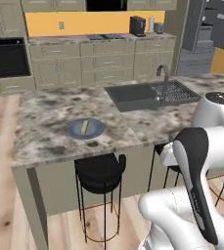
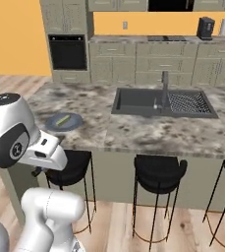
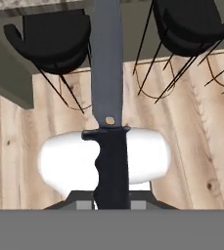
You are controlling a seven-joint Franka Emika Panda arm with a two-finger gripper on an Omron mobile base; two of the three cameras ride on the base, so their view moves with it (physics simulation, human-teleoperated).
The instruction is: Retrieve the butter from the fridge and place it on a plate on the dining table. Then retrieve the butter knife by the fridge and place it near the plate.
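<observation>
In the hand view my gripper (image 3: 112, 204) is shut on the butter knife (image 3: 111, 163) by its black ribbed handle. The grey blade points away from me, over the wooden floor toward the stools. The pale yellow butter (image 1: 85, 127) lies on the round blue-grey plate (image 1: 72, 132) on the marble dining table (image 1: 147, 124), near its front left edge. Seen from the right base, the butter (image 2: 63, 119) and plate (image 2: 52, 122) sit just beyond my arm's upper joint. The grey fridge (image 1: 206, 29) stands at the far right with a door swung open.
A black sink (image 1: 133, 95) with faucet and drain rack is set into the island to the right of the plate. Black wire stools (image 1: 100, 171) (image 2: 159, 172) (image 3: 50, 41) stand under the table's overhang. Wall cabinets, an oven and a coffee maker line the back.
</observation>
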